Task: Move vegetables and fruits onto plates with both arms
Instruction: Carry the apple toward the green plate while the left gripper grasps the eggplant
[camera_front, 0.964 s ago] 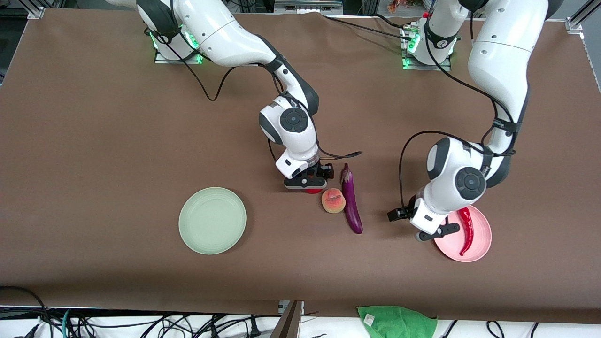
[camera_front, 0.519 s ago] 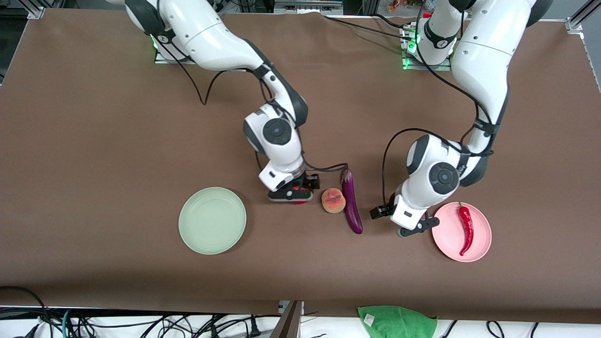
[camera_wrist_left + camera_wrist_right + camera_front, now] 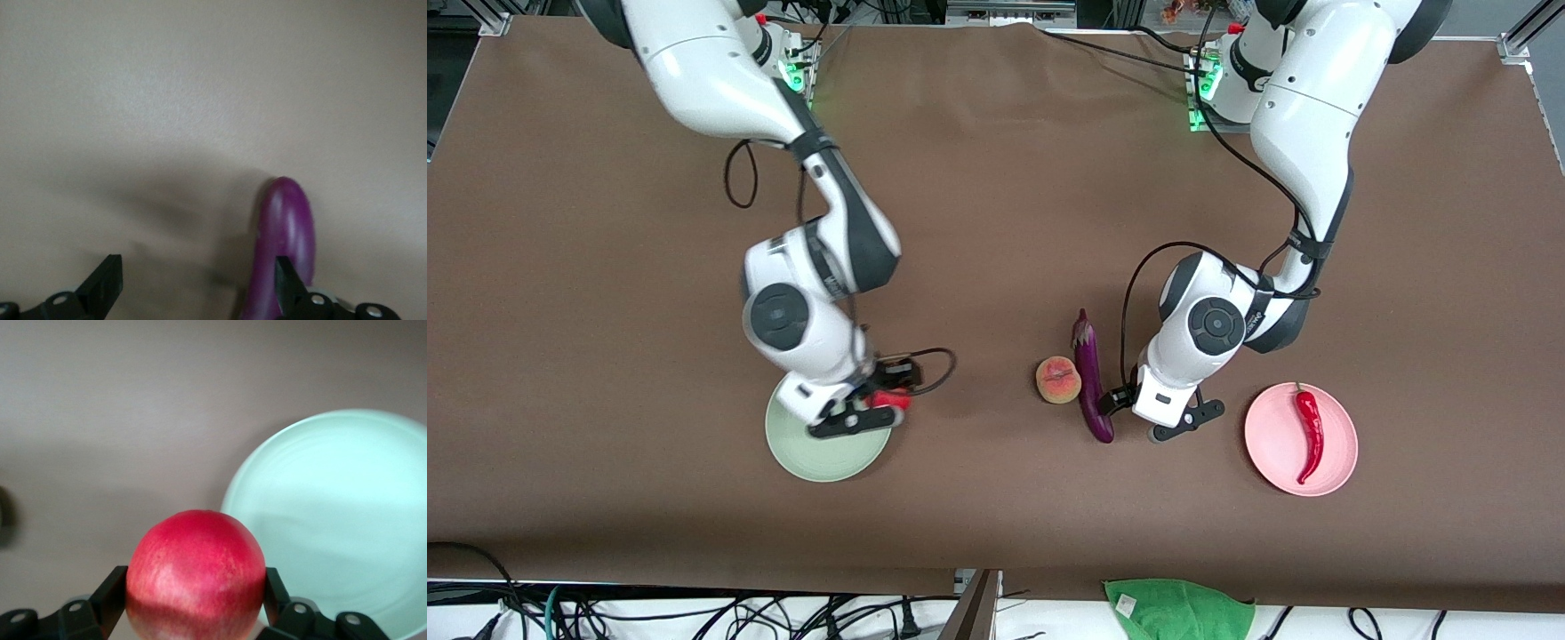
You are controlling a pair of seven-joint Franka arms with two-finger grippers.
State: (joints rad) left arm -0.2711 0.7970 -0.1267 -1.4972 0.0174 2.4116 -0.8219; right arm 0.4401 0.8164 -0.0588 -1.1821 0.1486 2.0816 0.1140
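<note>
My right gripper [image 3: 869, 411] is shut on the red pomegranate [image 3: 886, 399] and holds it over the edge of the mint green plate [image 3: 818, 452]. The right wrist view shows the pomegranate [image 3: 196, 570] between the fingers with the green plate [image 3: 347, 520] beside it. My left gripper [image 3: 1149, 420] is open, low over the table beside the thick end of the purple eggplant [image 3: 1091, 378]. In the left wrist view the eggplant [image 3: 283, 247] lies against one finger [image 3: 291, 288]. The peach [image 3: 1058, 380] touches the eggplant. The red chili [image 3: 1310, 428] lies on the pink plate [image 3: 1272, 444].
A green cloth [image 3: 1179, 608] hangs at the table's front edge, nearer to the camera than the eggplant. Black cables trail from both wrists. The brown table stretches wide toward both ends.
My right gripper has carried the pomegranate from beside the peach to over the green plate. My left gripper has moved from the pink plate to beside the eggplant.
</note>
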